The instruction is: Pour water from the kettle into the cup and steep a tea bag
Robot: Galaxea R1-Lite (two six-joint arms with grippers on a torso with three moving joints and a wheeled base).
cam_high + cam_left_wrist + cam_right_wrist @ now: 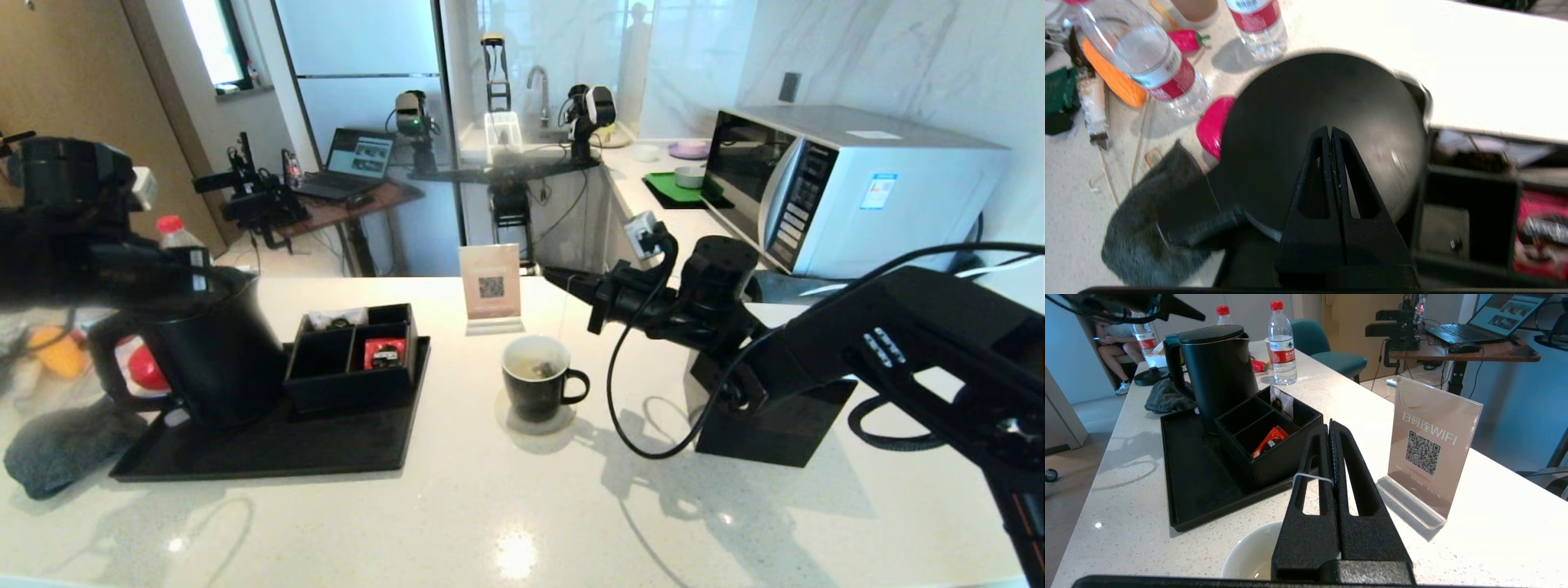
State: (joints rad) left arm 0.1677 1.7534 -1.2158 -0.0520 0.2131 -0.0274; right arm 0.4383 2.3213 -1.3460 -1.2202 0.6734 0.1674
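right gripper point(552, 275): above and just behind the cup point(537, 389), jaws clenched on the tea bag string point(1308, 477)
tea bag point(540, 368): inside the cup, hanging from the string, below the jaws
cup: on the white surface point(522, 506), right of the black tray point(269, 445)
kettle point(208, 351): upright on the tray, beside the compartment box point(355, 355)
left gripper point(1330, 134): over the kettle lid, jaws clenched, nothing held
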